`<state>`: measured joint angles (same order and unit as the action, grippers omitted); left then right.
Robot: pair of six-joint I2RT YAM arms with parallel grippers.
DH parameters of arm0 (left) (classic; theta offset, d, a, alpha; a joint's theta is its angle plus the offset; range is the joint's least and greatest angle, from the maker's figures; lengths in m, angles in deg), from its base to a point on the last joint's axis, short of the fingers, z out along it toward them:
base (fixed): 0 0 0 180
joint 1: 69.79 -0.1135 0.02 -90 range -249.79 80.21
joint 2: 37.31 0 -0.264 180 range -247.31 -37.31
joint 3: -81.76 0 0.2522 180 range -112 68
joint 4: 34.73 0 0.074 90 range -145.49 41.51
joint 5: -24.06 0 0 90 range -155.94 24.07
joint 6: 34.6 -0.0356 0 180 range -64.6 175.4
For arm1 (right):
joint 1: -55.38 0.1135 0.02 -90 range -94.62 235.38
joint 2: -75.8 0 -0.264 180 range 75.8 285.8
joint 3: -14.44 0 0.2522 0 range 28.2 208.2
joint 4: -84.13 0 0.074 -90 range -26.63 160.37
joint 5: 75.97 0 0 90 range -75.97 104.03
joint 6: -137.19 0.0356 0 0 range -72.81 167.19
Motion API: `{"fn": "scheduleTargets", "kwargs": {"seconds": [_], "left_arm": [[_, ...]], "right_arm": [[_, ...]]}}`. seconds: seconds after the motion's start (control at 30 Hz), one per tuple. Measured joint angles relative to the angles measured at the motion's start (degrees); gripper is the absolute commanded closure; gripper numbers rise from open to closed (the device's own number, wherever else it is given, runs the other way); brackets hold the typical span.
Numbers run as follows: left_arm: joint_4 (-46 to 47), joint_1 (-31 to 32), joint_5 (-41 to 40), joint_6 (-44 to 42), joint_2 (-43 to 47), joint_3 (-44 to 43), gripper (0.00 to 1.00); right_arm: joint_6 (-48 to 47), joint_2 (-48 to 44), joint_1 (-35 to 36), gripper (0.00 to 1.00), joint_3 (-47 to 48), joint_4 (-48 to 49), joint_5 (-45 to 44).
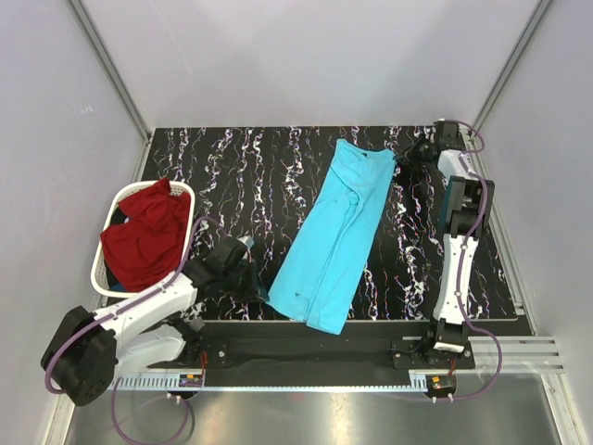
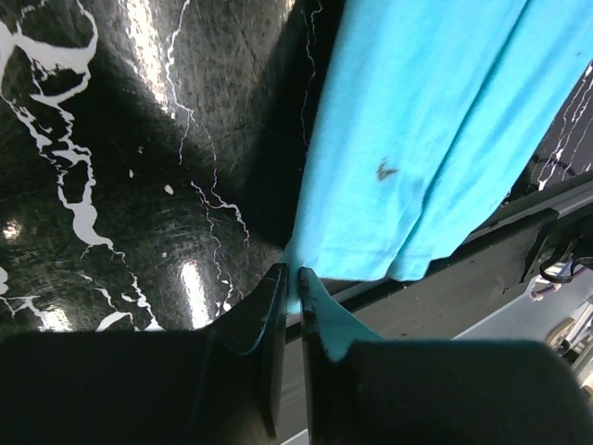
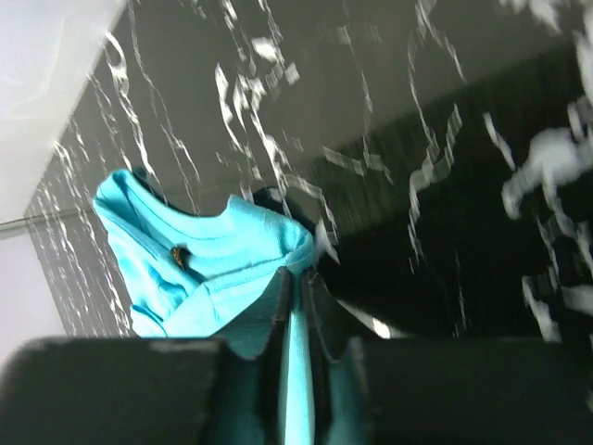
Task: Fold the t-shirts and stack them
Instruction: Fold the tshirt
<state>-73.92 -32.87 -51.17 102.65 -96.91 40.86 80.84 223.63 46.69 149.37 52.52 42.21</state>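
Pinching at both ends: the left tool (image 2: 292, 274) has its jaws almost together, with the near hem corner of the turquoise t-shirt (image 1: 338, 232) running into the slit between them. The right tool (image 3: 298, 276) is closed narrow on cloth at the neck end, far side. The shirt lies as a long narrow strip slanting across the table (image 1: 241, 176), so by the look of it the lengthwise fold is done and straightening the strip is the step in hand.

Next, I'd say, one end has to travel over the other. That calls for both pinches to hold, a lift that clears the tabletop, and edges laid down square. The dark red t-shirt (image 1: 144, 241) is heaped in the white basket (image 1: 190, 209) at the left, unfolded, so stacking is a long way off.

The right wrist view is smeared. I can't tell how many layers either tool has caught. The sleeves are tucked out of sight, and whatever lies under the red heap is hidden.
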Motion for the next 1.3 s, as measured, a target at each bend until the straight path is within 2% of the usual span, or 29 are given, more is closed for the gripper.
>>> {"fn": "scheduleTargets", "kwargs": {"seconds": [0.1, 0.2, 0.37, 0.53, 0.63, 0.7, 0.9, 1.07, 1.17, 1.3], "left_arm": [[0.00, 0.35, -0.02, 0.68, -0.44, 0.37, 0.80], [0.00, 0.48, -0.04, 0.57, -1.95, 0.26, 0.71], [-0.57, 0.50, -0.57, -0.52, -5.77, -1.70, 0.67], [-0.61, 0.50, -0.66, -4.39, -10.32, -5.92, 0.63], [-0.61, 0.50, -0.61, -7.02, -11.15, -7.96, 0.60], [-0.50, 0.50, -0.61, -8.59, -11.21, -9.03, 0.58], [1.53, 0.50, -0.28, -12.26, -14.88, -10.21, 0.57], [5.64, 0.42, 1.64, -12.70, -17.75, -9.79, 0.58], [8.13, 0.42, 2.86, -12.87, -20.00, -9.77, 0.62], [10.58, 0.42, 4.31, -12.98, -21.64, -9.14, 0.69]], "right_arm": [[0.74, 4.17, 0.02, 1.00, 6.21, -0.02, 1.46], [1.97, 8.92, 0.07, 0.97, 13.55, -0.07, 3.21], [3.93, 14.47, 0.13, 0.78, 22.29, 0.02, 5.20], [4.20, 14.49, 0.17, 0.60, 22.58, 0.57, 5.55], [3.50, 9.90, 0.17, 0.50, 15.76, 1.40, 4.59], [3.06, 4.83, 0.15, 0.48, 8.39, 1.42, 2.58], [3.08, -12.11, -0.04, 0.45, -14.25, -1.97, -4.13], [4.11, -29.40, 1.62, 0.45, -30.51, -8.57, -11.13], [4.22, -41.97, 6.34, 0.46, -41.27, -10.40, -13.42], [5.20, -55.71, 16.72, 0.46, -54.55, -12.46, -14.36]]}}
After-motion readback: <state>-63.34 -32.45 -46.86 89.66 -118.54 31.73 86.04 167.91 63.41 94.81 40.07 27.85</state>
